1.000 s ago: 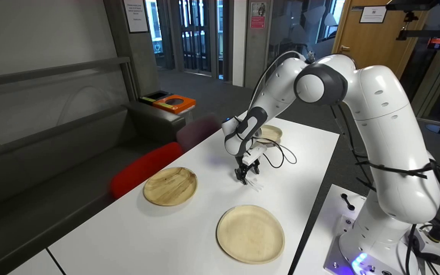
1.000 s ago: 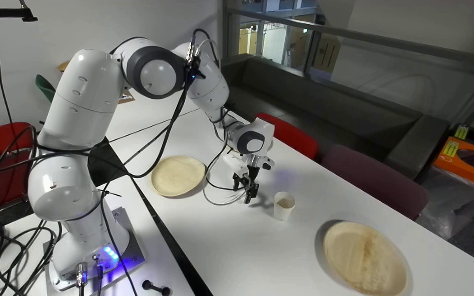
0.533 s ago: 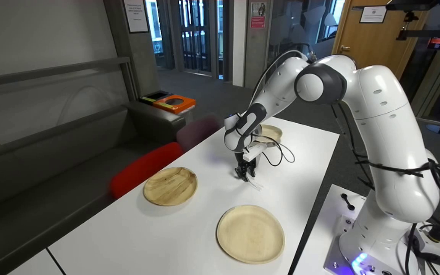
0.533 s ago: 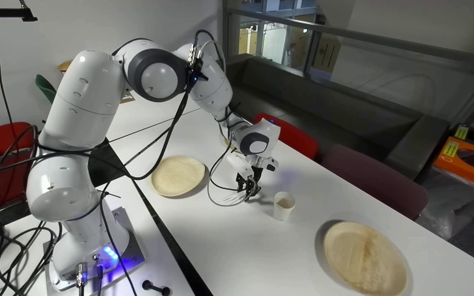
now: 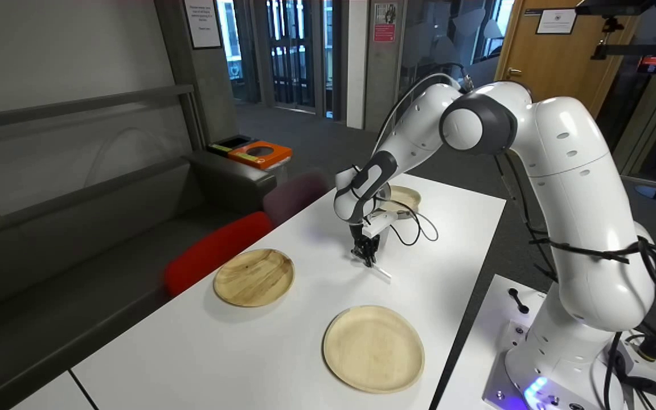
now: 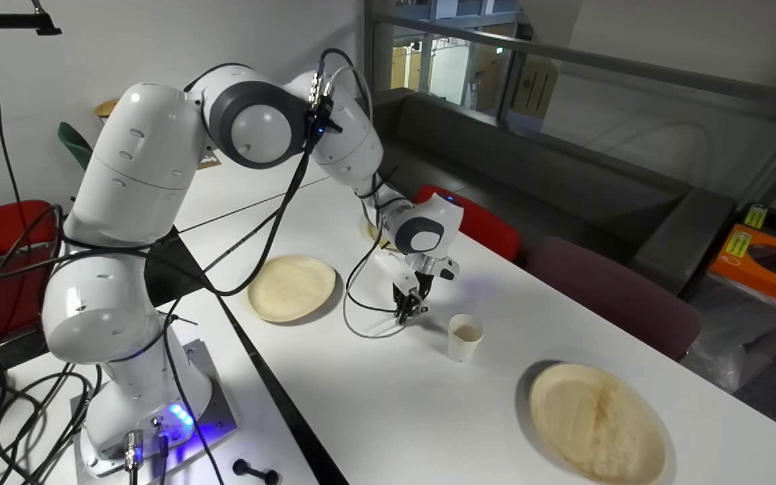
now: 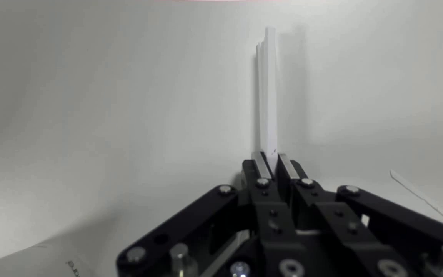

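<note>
Drawing the gripper [image 7: 272, 163] together since a second ago, gathering a loose fan of sticks [image 7: 270, 96] into one narrow bundle.

Reading the wrist view from left to right: having the cup [image 6: 462, 347] behind and left of the gripper, probably showing only as a printed edge low in the corner, but standing upright near the gripper in an exterior view. Clamping, in the middle, on the sticks, running forward from between the jaws above or on the table [image 5: 282, 341], not revealing which; hiding the near end behind the gripper. Missing one loose stick [image 7: 421, 195], lying aslant to the right of the gripper, apart from the bundle.

For pinching well, probably needing firm, even pressure: holding thin, stacked pieces, and risking fanning or slipping under a light or crooked squeeze. Likely doing better by squaring the bundle between both pads, moving slowly and avoiding any twist.

Checking edges in an exterior view, again left to right: having the table's long edge and the red chair [image 5: 217, 250] left of the gripper, with the wooden plate [image 5: 254, 278] lower on that side; meeting the pale plate [image 5: 373, 349] below the gripper; placing the third plate [image 5: 409, 196] behind; finding the opposite edge well to the right. Apparently offering most room toward the pale plate; seeming tighter beside the cup and near the cable [image 5: 419, 228], looping right of the gripper.
</note>
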### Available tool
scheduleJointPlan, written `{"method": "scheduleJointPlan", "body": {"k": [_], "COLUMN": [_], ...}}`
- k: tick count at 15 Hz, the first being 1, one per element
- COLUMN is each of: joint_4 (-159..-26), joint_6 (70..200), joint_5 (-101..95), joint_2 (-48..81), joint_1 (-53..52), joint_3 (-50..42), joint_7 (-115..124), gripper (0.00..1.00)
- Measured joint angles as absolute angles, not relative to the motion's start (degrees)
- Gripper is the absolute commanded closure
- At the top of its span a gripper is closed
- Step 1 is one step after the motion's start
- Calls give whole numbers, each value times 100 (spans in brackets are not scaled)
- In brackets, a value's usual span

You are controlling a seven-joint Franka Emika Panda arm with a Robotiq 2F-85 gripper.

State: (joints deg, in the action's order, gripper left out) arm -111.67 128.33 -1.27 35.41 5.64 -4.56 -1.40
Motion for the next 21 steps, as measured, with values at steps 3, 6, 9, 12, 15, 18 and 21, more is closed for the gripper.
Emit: {"method": "scheduleJointPlan", "body": {"k": [3, 6, 9, 12, 15, 18, 21], "joint_4": [-11164, -11160, -11146, -11127, -11083, -11046, -11045], "joint_6": [12833, 12833, 12833, 12833, 12833, 12833, 12826], "joint_5": [-127, -101, -77, -77, -77, -78, -79], "joint_2": [3543, 3543, 3551, 3574, 3632, 3702, 3737], "joint_1": [581, 600, 602, 601, 598, 596, 592], "joint_3": [-443, -424, -405, -389, -380, -379, -377], "joint_7": [-140, -140, -140, -140, -140, -140, -140], "gripper": [98, 65, 43, 22, 1, 0, 0]}}
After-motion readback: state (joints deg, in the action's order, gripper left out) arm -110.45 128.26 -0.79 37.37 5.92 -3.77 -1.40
